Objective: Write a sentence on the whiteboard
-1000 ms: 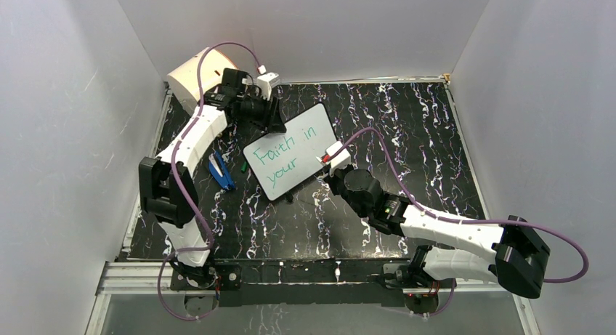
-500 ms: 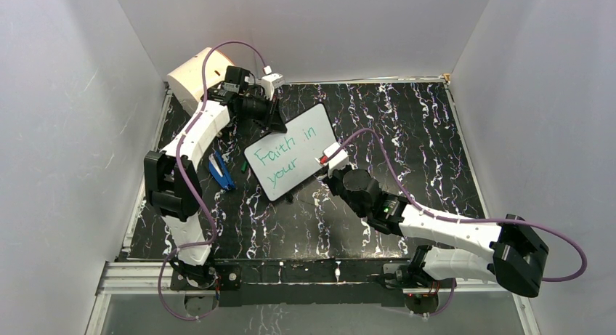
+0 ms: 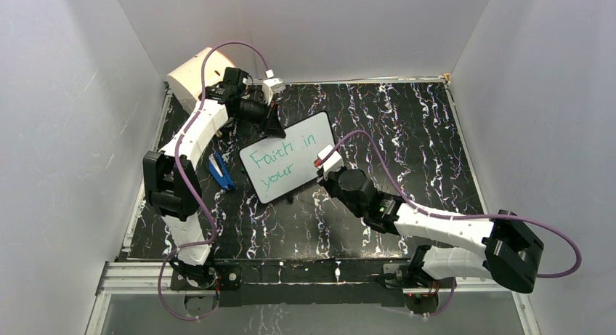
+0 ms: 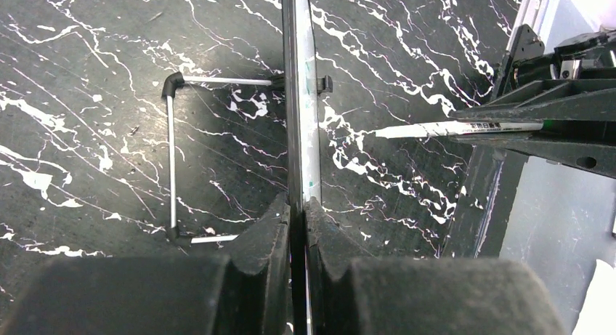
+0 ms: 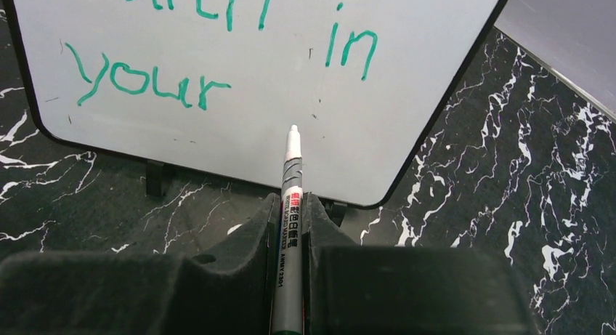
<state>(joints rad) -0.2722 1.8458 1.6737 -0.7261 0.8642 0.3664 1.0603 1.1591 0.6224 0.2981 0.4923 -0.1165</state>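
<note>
The whiteboard (image 3: 301, 174) stands tilted on the black marbled table, left of centre. Green lettering, the sentence (image 3: 278, 158), reads "Faith in" over "your" (image 5: 140, 86). My left gripper (image 3: 274, 129) is shut on the board's top edge; in the left wrist view the whiteboard (image 4: 299, 95) runs edge-on between the two pads (image 4: 298, 213). My right gripper (image 5: 292, 204) is shut on a grey marker (image 5: 291, 176). Its white tip hovers just before the whiteboard (image 5: 240, 142), on bare surface below "in" and right of "your". I cannot tell if it touches.
A cream drum (image 3: 193, 76) sits in the far left corner behind the left arm. A blue object (image 3: 221, 171) and a small green cap (image 3: 240, 165) lie left of the board. The board's wire stand (image 4: 172, 160) rests behind it. Grey walls enclose the table.
My left gripper has closed on the board's top edge, and the board has shifted slightly left. The right arm with the marker has lowered slightly.
</note>
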